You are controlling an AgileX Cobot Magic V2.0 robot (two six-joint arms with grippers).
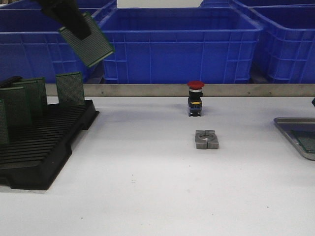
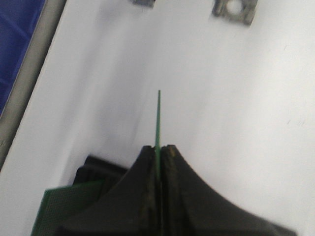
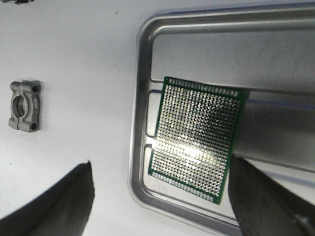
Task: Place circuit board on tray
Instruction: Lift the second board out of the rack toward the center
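High at the far left, my left gripper [image 1: 74, 27] is shut on a green circuit board [image 1: 88, 42], held tilted above the black slotted rack [image 1: 47, 147]. The left wrist view shows that board [image 2: 158, 123] edge-on between the closed fingers [image 2: 147, 196]. At the table's right edge lies the silver tray [image 1: 290, 125] with another green board [image 1: 307, 141] in it. In the right wrist view that board [image 3: 197, 132] lies flat in the tray [image 3: 142, 73]. My right gripper [image 3: 162, 196] hovers open over it, fingertips [image 3: 74, 196] wide apart and gripping nothing.
Several green boards [image 1: 69, 88] stand upright in the rack. A red-capped push button [image 1: 195, 98] and a grey metal clamp block [image 1: 206, 139] sit mid-table; the block [image 3: 24, 105] also lies left of the tray. Blue crates [image 1: 182, 44] stand behind a metal rail [image 1: 197, 90].
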